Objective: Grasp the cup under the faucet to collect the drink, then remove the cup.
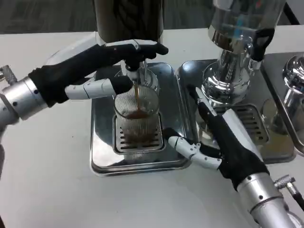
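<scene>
A ribbed clear glass cup [137, 124] stands on the slotted grate of a steel drip tray [101, 142], right under the faucet [133, 72] of a dark drink dispenser [128, 19]. A brown stream [136, 95] runs from the faucet into the cup, which holds a low layer of brown drink. My left hand [90, 66] reaches in from the left and grips the faucet lever, fingers over its top and thumb below, beside the cup's rim. My right hand [223, 142] lies open at the tray's right edge, its thumb pointing toward the cup's base without touching it.
A second dispenser [232, 52] with a chrome base stands to the right on its own steel tray [251, 123], close behind my right hand. A third chrome fitting [294, 76] shows at the far right. White tabletop [47, 180] lies to the front and left.
</scene>
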Motion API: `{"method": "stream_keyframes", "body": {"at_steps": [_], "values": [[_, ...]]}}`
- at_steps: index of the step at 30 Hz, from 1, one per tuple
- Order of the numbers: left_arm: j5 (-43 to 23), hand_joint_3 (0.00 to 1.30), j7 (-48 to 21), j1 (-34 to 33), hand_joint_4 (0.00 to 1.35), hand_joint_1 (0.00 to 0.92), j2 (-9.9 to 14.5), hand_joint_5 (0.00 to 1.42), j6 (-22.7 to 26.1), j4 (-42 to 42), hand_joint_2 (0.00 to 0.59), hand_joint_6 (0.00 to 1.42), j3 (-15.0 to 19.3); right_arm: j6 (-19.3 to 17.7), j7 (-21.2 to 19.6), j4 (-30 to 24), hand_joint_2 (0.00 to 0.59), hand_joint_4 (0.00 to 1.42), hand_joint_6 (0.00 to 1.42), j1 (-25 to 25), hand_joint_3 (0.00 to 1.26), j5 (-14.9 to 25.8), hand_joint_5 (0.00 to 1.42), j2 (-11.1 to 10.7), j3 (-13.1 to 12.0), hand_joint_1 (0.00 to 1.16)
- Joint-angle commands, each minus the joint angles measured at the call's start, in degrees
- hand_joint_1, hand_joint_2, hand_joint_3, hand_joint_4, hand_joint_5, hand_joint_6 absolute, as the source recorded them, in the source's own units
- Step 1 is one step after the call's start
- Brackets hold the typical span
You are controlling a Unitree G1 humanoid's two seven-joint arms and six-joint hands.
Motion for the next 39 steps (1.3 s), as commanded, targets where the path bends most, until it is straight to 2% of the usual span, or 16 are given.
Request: {"method": "stream_keyframes", "body": {"at_steps": [1,22,39], "values": [[3.06,0.23,-1.94,1.9,0.12,0.0,0.64,0.17,-0.55,0.08,0.073,0.18,-1.85,0.19,-0.57,2.62,0.246,0.0,0.02,-2.33,0.0,-0.23,0.0,0.74,0.85,0.51],[3.16,0.23,-1.2,2.29,0.12,0.0,0.93,0.16,-0.54,0.25,0.076,0.19,-1.75,-2.4,-1.47,12.42,0.246,0.0,0.02,-10.39,0.0,1.1,0.0,1.96,1.8,0.51],[2.86,0.23,-0.41,3.11,0.12,0.0,1.23,0.17,-0.14,0.52,0.078,0.2,-1.31,-4.75,-1.58,18.03,0.251,0.0,0.03,-14.04,0.0,2.5,0.0,3.37,1.9,0.51]]}}
